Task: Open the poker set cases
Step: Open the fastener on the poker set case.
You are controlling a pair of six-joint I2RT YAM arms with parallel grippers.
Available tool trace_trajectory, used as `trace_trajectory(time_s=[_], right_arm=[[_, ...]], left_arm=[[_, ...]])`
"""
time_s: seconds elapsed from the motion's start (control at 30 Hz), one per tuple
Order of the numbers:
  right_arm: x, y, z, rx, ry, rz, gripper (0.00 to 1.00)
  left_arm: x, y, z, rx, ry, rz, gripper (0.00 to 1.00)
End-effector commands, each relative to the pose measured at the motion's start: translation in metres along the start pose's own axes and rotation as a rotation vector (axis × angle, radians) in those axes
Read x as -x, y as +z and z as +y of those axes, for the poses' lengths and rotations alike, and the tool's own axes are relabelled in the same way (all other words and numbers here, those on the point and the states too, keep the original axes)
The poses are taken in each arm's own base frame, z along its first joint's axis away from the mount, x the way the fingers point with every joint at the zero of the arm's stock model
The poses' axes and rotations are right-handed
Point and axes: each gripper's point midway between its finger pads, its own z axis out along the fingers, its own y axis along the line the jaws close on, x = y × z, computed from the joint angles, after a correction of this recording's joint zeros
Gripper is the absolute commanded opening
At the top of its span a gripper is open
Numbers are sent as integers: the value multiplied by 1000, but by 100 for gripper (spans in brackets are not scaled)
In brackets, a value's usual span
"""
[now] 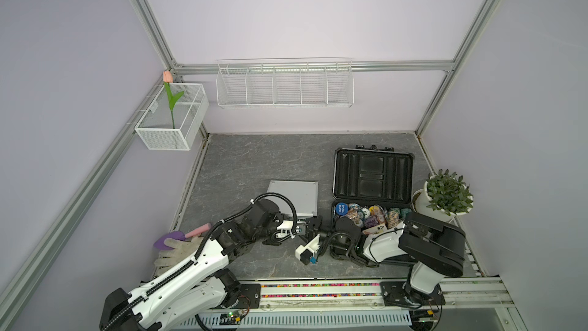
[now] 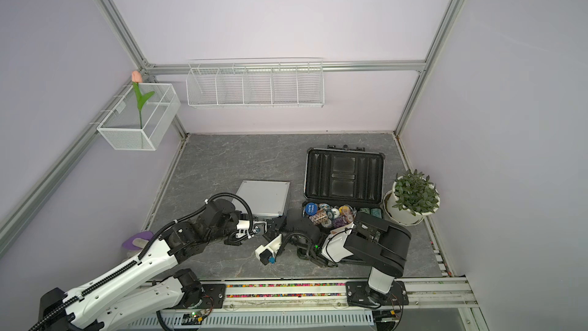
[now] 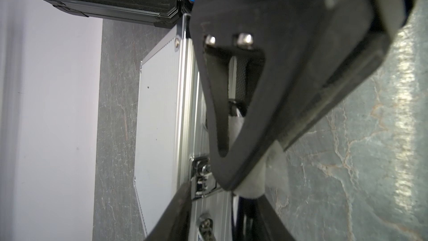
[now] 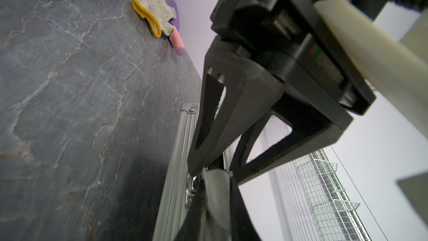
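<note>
Silver case [image 1: 294,195]: lies flat on the table [image 1: 254,160] with its lid down, just beside the dark case on the left arm's side; seen in both top views [image 2: 264,197].
Latch [image 3: 201,177]: sits on the silver case's front edge, facing the arms.
Left tool [image 4: 217,170]: at that front edge. Its fingers [image 4: 206,121] stand partly apart, one on each side of the latch, and are not closed on it.
Right tool [image 3: 225,182]: jaws nearly shut, with the tip at the same latch, between the left tool's fingers. Whether it pinches any part cannot be told.
Dark case [image 1: 372,173]: open, with the lid laid back toward the rear wall.
Poker chips [image 1: 366,213]: heaped in the dark case's base, which is partly under the right arm.
Potted plant [image 1: 447,194]: just beside the dark case, at the table's right edge.
Glove [image 1: 173,251]: lies at the left edge, over a purple trowel [image 1: 168,237].
</note>
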Motion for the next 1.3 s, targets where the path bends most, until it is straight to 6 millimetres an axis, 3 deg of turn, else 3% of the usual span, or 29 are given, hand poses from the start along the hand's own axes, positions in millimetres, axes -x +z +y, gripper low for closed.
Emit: trace_trajectory(time_s=[0.0,0.53,0.97,1.03,1.17,1.27], right_arm=[[31,-5,-45,-164,-67,-112,7],[32,-5,-45,-165,-60,-117,7],[35,-4,-43,-165,-51,-121,7],[34,-4,-43,-164,-54,-119,7],[35,-4,-41,-161,-58,-117,7],[32,-4,-37,-153,-54,-105,7]], left_arm=[[-23,2,-12,-34,-9,89,39],[-24,-2,-10,-19,-5,81,32],[-22,-7,-8,-12,-4,72,20],[-21,-7,-8,-9,-5,68,26],[-15,-12,1,47,-10,34,51],[-9,-19,7,81,-22,-5,61]])
